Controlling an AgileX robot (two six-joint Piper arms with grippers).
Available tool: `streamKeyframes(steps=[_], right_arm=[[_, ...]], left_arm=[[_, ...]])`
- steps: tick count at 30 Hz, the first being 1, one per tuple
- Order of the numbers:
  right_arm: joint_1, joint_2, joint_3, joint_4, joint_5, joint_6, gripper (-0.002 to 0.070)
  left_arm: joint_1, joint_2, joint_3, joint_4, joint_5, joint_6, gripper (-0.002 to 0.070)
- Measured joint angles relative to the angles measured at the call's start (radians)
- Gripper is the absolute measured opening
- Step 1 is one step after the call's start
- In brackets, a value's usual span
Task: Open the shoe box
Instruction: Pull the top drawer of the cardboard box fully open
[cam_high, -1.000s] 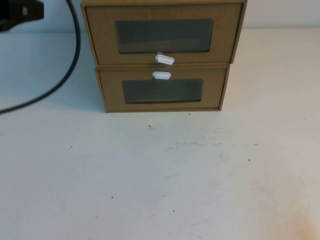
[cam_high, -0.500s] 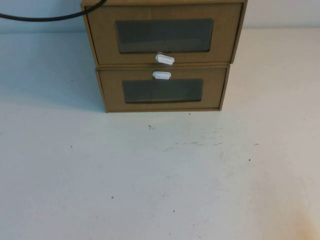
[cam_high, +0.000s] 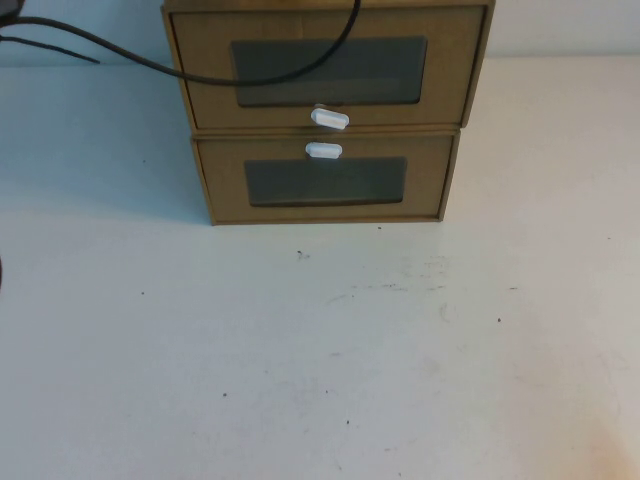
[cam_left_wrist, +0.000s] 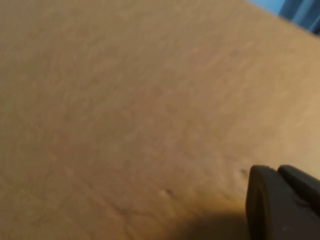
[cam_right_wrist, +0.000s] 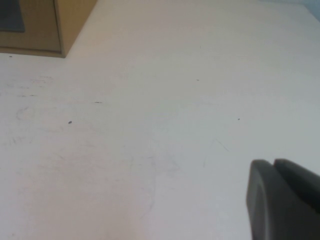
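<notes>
Two brown cardboard shoe boxes stand stacked at the back of the table, each with a dark window in its front. The upper box (cam_high: 328, 68) has a white handle (cam_high: 329, 119), and the lower box (cam_high: 325, 180) has its own white handle (cam_high: 323, 151); both fronts are closed. My left gripper (cam_left_wrist: 277, 172) is shut and empty, hovering close over a plain brown cardboard surface (cam_left_wrist: 125, 100). My right gripper (cam_right_wrist: 274, 165) is shut and empty above the white table, off to the right of the boxes, whose corner (cam_right_wrist: 70, 25) shows in the right wrist view. Neither gripper appears in the high view.
A black cable (cam_high: 200, 72) from the left arm drapes across the upper box's front. The white table (cam_high: 320, 350) stretches in front of the boxes, with small dark specks and scuffs.
The dark part of the left arm at the top left has mostly gone out of the high view. Its black cable has swung right, from the table's left side to across the upper box's front.
</notes>
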Motion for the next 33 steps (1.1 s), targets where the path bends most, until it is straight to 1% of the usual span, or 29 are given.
streamKeyframes(steps=[4,15,18,20,22,25,27,33], right_arm=[[0.000,0.000,0.000,0.000,0.000,0.000,-0.0013],[0.000,0.000,0.000,0.000,0.000,0.000,-0.0014],[0.000,0.000,0.000,0.020,-0.054,0.000,-0.0013],[0.000,0.000,0.000,0.133,-0.141,0.000,-0.0013],[0.000,0.000,0.000,0.294,-0.228,0.000,-0.0013],[0.000,0.000,0.000,0.505,-0.328,0.000,-0.0014],[0.000,0.000,0.000,0.607,-0.372,0.000,-0.0014],[0.000,0.000,0.000,0.744,-0.423,0.000,-0.0013]], left_arm=[[0.000,0.033,-0.005,-0.008,-0.028,-0.006,-0.0005],[0.000,0.040,-0.007,-0.012,-0.039,-0.007,-0.0005],[0.000,0.040,-0.009,-0.012,-0.039,-0.007,-0.0005],[0.000,0.040,-0.009,-0.012,-0.039,-0.007,-0.0005],[0.000,0.042,-0.011,-0.012,-0.039,-0.007,-0.0005],[0.000,0.042,-0.011,-0.012,-0.039,-0.007,-0.0005],[0.000,0.042,-0.011,-0.012,-0.039,-0.007,-0.0005],[0.000,0.042,-0.011,-0.012,-0.039,-0.012,-0.0005]])
